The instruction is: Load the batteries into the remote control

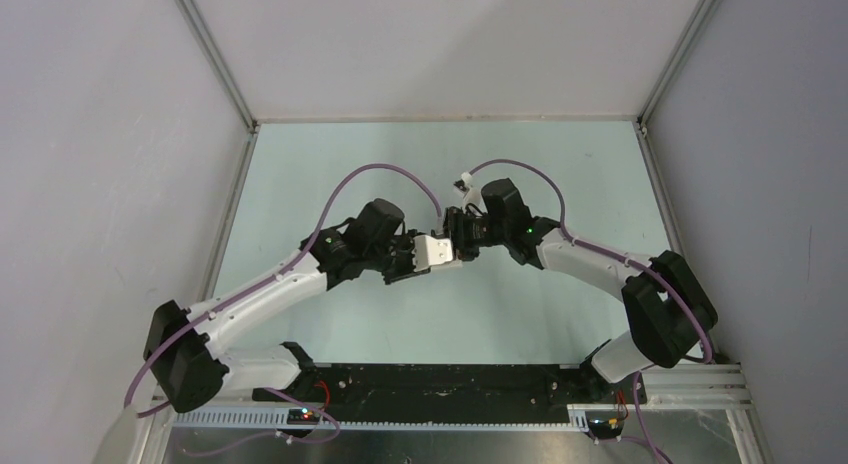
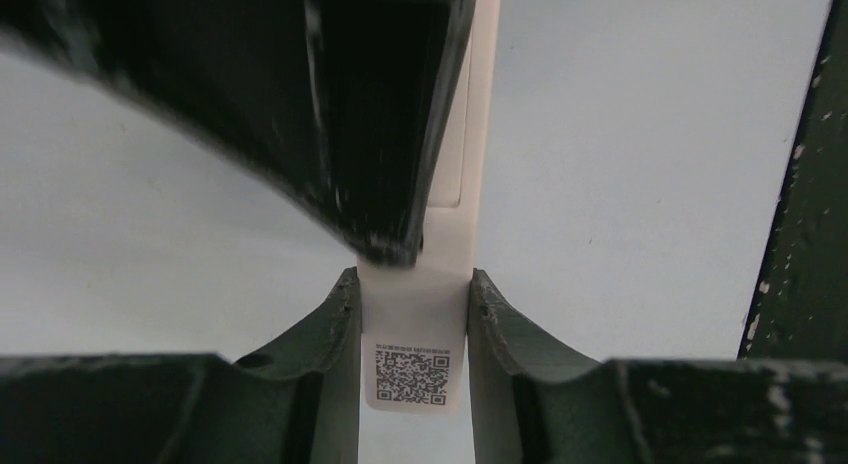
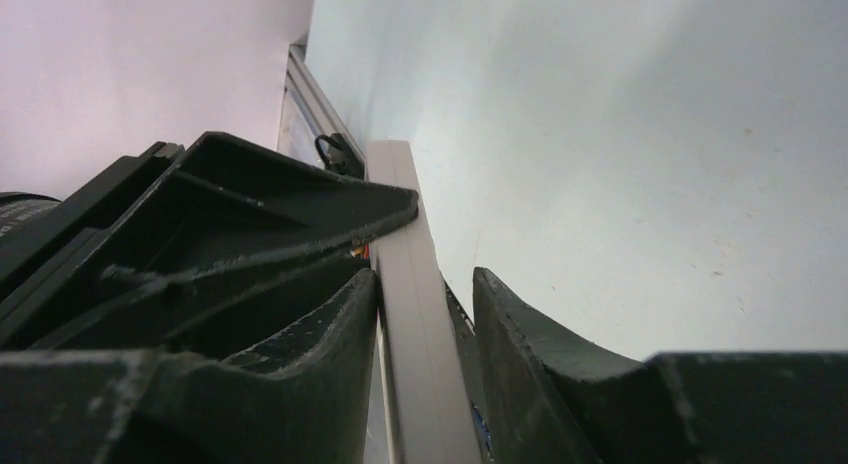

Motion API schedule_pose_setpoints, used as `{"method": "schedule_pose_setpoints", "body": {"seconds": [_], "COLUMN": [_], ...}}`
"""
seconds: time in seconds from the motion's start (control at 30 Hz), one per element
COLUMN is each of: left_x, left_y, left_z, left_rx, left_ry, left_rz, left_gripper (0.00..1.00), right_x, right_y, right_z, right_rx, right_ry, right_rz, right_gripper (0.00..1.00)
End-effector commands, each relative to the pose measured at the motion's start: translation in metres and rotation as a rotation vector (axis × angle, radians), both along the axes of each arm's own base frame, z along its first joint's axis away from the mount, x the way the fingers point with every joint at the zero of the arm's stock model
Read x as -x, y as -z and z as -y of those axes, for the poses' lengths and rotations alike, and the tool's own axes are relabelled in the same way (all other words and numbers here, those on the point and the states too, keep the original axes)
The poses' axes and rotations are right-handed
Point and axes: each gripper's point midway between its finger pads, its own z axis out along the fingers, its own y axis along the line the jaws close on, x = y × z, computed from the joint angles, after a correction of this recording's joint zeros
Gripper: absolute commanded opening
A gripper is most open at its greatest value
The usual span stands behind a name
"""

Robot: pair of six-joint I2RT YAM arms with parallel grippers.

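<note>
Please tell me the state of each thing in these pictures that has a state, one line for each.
remote, held above the table, coded label toward the left wrist camera.
left hand, shut on the remote across its width.
right hand, fingers around the remote's thin edge, one touching it; firm grip unclear.
green light on the right arm, lit.

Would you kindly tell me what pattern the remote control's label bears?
A black QR code on the white remote control; left wrist view.
</note>
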Motion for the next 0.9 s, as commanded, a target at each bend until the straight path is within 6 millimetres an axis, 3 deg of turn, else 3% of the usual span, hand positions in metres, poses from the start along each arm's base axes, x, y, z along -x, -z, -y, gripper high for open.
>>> {"method": "schedule_pose_setpoints", "body": {"seconds": [0.0,0.53,0.67,0.87], "left_x": [-0.003,-0.001,-0.003,-0.008], "left_y": [-0.085,-0.087,-0.086,-0.072], "left_z": [0.05,0.049,0.049,0.041], "left_rx": [0.289,0.293,0.289,0.235], "left_ry": [0.141,0.144,0.139,0.112], "left_rz": [0.158,0.164,0.164,0.183], "left_gripper": [0.0,0.0,0.0,0.0], "right_x": [-0.009,-0.007,-0.007,-0.008], "right_y": [-0.019,-0.017,-0.017,-0.029], "right_z": [-0.017,-0.019,-0.019,-0.013], "right_rx": [-0.064,-0.075,-0.073,-0.075], "right_ry": [-0.016,-0.033,-0.032,-0.014], "right_rz": [0.082,0.068,0.069,0.102], "right_gripper": [0.44,0.35,0.4,0.58]}}
